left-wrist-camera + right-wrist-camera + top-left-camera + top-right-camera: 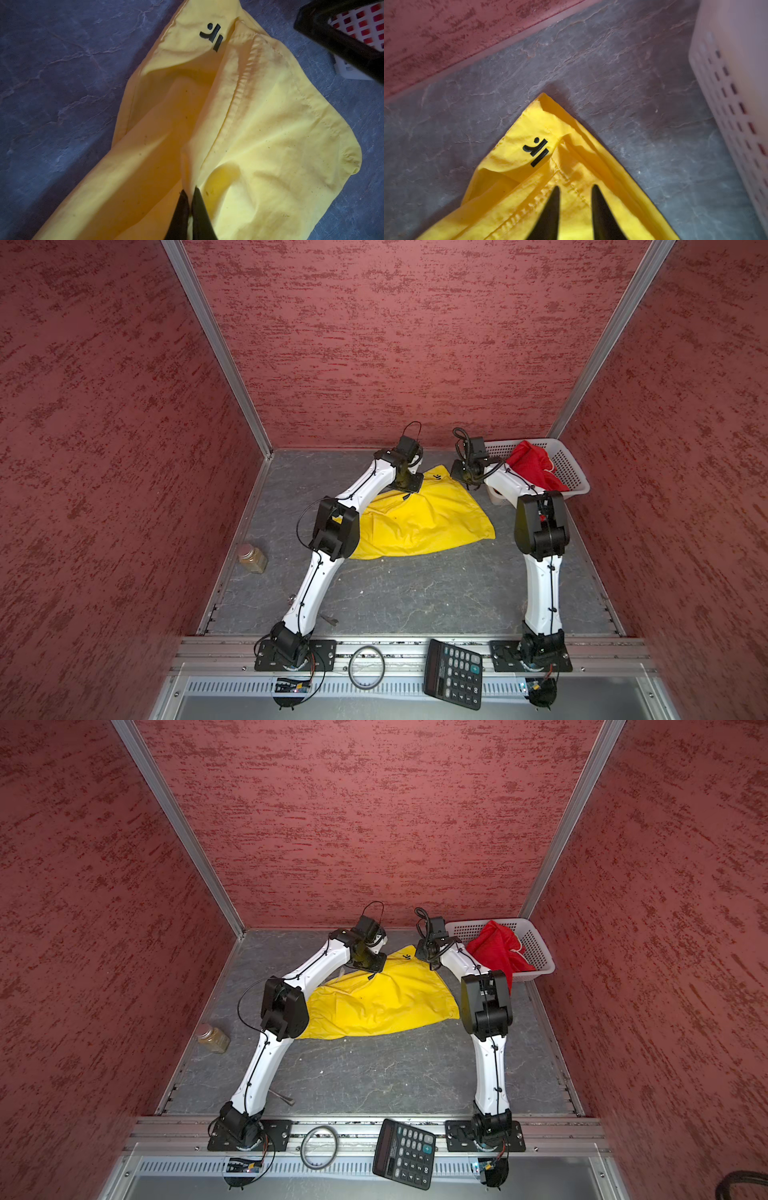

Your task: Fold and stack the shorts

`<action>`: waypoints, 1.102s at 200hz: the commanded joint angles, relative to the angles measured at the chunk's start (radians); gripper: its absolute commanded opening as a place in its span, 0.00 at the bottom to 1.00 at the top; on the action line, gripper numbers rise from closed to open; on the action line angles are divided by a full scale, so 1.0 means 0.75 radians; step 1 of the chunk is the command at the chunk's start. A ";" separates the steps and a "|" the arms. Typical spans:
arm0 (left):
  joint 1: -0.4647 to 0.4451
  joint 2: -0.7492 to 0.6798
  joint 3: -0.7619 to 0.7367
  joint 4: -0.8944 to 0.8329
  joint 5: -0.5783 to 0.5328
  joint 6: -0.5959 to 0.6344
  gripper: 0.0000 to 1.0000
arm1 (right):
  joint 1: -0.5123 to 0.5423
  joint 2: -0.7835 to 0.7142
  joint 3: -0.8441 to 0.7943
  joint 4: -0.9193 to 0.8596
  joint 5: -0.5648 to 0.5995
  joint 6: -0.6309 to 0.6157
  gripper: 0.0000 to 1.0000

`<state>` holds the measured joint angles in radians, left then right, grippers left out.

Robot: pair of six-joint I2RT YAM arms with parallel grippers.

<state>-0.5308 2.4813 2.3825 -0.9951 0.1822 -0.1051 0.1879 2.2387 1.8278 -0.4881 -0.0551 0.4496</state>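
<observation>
Looked like a robotics lab test cell to me, not anybody's home. The aluminium rail (399,655) up front had two white robot arms (307,593) bolted onto it on black plates (324,649). Bare circuit boards (291,688) hung just below it and a calculator (454,673) lay across it. Behind it, red textured panels (395,344) in aluminium posts (218,348) boxed in a slate-look floor (415,593).

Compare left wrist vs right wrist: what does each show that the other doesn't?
Left wrist only: the left end effector shut on a raised fold of the yellow shorts, most of the spread fabric, and a black part of the other arm.
Right wrist only: the right end effector, jaws apart over the shorts' pointed corner, and the red back wall.
Both: the yellow shorts' black logo, the grey table and the white basket.
</observation>
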 commanded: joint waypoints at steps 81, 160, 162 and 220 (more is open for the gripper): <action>0.010 0.024 0.033 -0.011 0.005 -0.014 0.09 | 0.042 0.163 0.051 -0.043 -0.145 0.014 0.60; 0.015 0.026 0.034 -0.033 0.012 -0.017 0.09 | 0.043 0.060 0.009 0.005 -0.117 0.026 0.00; 0.015 0.024 0.034 -0.032 0.013 -0.018 0.09 | 0.043 0.052 0.008 0.006 -0.114 0.026 0.00; 0.015 -0.045 0.044 -0.027 -0.017 -0.016 0.09 | 0.042 -0.224 -0.099 0.122 0.006 0.039 0.00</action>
<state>-0.5243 2.4943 2.3844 -1.0103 0.1806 -0.1089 0.2192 2.1899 1.7645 -0.4721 -0.1200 0.4644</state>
